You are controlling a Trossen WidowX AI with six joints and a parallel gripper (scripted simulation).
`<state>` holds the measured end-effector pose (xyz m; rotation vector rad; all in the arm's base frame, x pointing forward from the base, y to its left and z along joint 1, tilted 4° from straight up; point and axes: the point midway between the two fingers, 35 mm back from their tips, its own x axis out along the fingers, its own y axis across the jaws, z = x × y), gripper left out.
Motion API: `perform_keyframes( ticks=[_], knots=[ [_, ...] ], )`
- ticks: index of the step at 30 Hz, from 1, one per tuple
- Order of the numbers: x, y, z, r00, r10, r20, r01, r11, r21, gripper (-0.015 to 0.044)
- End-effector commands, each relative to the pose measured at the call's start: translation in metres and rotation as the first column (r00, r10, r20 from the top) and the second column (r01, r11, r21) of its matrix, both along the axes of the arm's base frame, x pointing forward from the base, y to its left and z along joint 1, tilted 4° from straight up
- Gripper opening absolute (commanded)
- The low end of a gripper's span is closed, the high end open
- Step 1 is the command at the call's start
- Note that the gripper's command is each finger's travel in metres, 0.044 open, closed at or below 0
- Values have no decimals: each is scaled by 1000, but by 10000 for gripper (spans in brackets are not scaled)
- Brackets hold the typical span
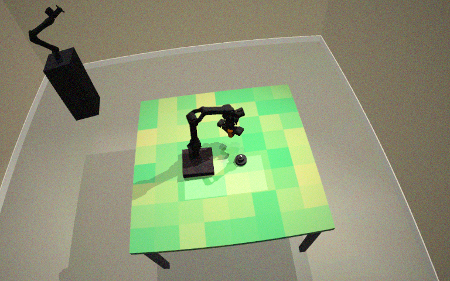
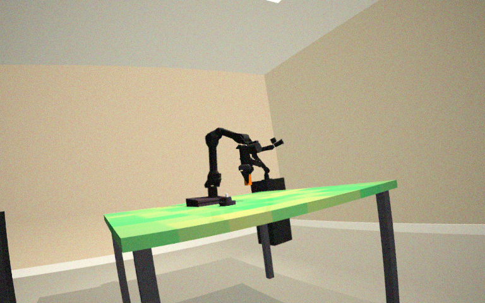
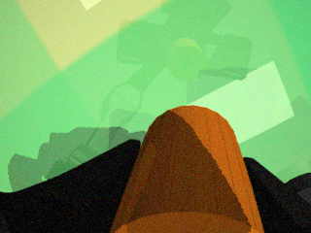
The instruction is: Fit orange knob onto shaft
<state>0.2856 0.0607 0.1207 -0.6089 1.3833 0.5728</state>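
Note:
The orange knob [image 1: 230,133] [image 2: 249,179] [image 3: 194,184] is held in the air, well above the table. My gripper [image 1: 231,132] [image 2: 246,177] [image 3: 190,159] is shut on it, with a dark finger on either side in the wrist view. The knob's hole does not show in any view. The dark round pedestal [image 1: 240,160] [image 2: 227,202] stands on the table, lower than the knob and nearer the table's front in the top view. Its silver shaft [image 1: 241,156] [image 2: 227,195] points up with nothing on it. The shaft's flat side is too small to make out. The wrist view does not show the pedestal.
The arm's dark base block [image 1: 198,167] [image 2: 200,202] sits on the green and yellow checkered table [image 1: 198,232] [image 2: 149,241], left of the pedestal in the top view. A second dark arm [image 1: 41,43] stands on a tall black block [image 1: 72,86] beyond the table.

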Motion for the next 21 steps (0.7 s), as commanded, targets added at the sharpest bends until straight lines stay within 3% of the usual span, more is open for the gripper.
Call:
perform_keyframes(
  ticks=[1,14,21],
  knots=[
    [4,2,-18,1000,7,-5,-7,1000,8,0],
    [14,3,-84,1000,12,-9,-12,1000,23,0],
    [13,1,-87,1000,12,-10,-12,1000,24,0]
  ],
)
